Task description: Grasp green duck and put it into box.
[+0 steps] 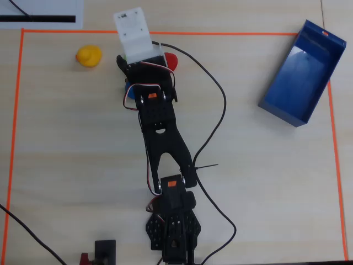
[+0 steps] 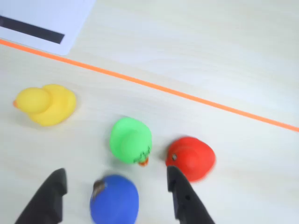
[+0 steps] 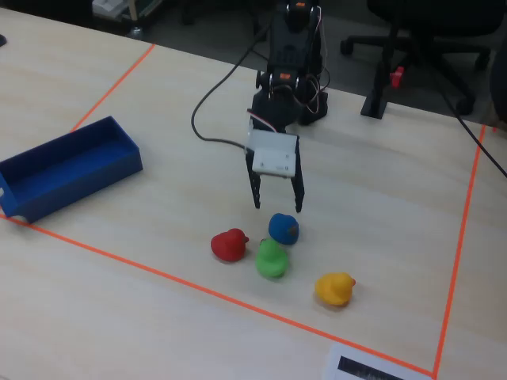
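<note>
The green duck [image 2: 131, 140] sits on the table between the red duck [image 2: 191, 157] and the blue duck [image 2: 114, 199]. It also shows in the fixed view [image 3: 271, 259]. In the overhead view the arm hides it. My gripper [image 2: 116, 175] is open and empty, with its black fingers [image 2: 184, 196] on either side of the blue duck. The green duck lies just beyond the fingertips. In the fixed view the gripper [image 3: 277, 207] hangs a little above the blue duck [image 3: 283, 228]. The blue box [image 1: 303, 72] stands far off at the taped area's edge and also shows in the fixed view [image 3: 67, 166].
A yellow duck [image 2: 46, 105] lies apart from the other ducks. The red duck [image 3: 229, 245] is close beside the green one. Orange tape [image 1: 165, 33] marks the work area. A white sheet [image 2: 42, 18] lies beyond the tape. A black cable [image 1: 220, 105] runs beside the arm.
</note>
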